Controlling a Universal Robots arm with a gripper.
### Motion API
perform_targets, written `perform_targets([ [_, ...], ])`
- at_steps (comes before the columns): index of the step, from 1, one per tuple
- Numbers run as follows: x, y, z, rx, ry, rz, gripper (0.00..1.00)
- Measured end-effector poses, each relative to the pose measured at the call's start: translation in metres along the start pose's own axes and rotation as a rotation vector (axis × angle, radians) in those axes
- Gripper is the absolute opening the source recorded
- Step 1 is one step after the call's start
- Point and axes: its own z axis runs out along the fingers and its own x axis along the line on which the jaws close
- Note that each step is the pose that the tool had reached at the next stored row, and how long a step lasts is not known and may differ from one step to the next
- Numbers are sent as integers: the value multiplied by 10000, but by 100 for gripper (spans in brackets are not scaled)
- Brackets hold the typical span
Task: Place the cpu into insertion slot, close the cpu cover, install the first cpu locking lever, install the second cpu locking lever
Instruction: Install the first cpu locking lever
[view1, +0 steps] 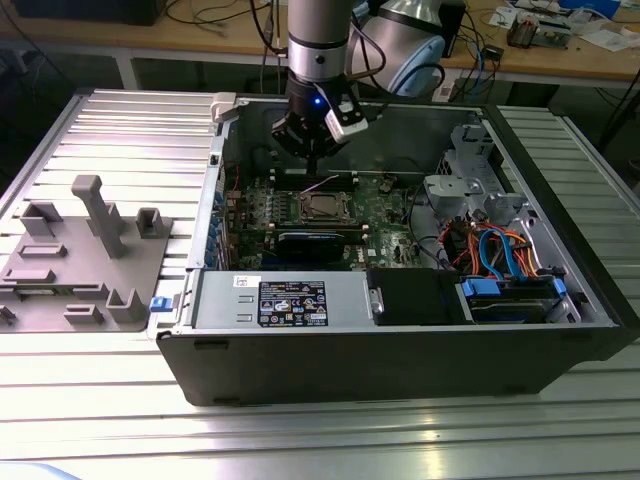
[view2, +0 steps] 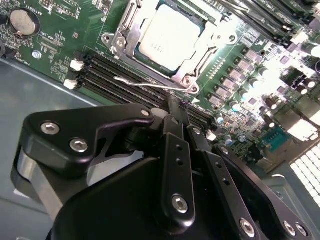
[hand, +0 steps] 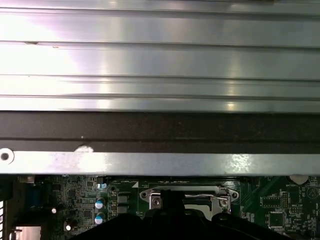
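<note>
The lever step looks unfinished. The cpu (view2: 170, 32) sits in the insertion slot (view2: 114, 42) under the lowered cpu cover (view2: 212, 42), just in front of the gripper (view2: 177, 107). Its fingers are pressed together and hold nothing, their tips beside the loose wire locking lever (view2: 150, 85), which probably needs pushing under its catch. The arm (view1: 318, 40) hangs vertically into the computer case (view1: 400, 360).

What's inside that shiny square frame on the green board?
The cpu, its grey top showing through the cover window. What lies under the cpu is hidden.
</note>
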Motion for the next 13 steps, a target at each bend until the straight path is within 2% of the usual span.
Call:
perform_targets([
  [3, -10, 6, 43, 0, 1, -30, 11],
  [5, -12, 7, 61, -5, 9, -262, 11],
  [10, -28, 14, 75, -3, 10, -296, 11],
  [13, -36, 18, 79, 43, 9, -296, 11],
])
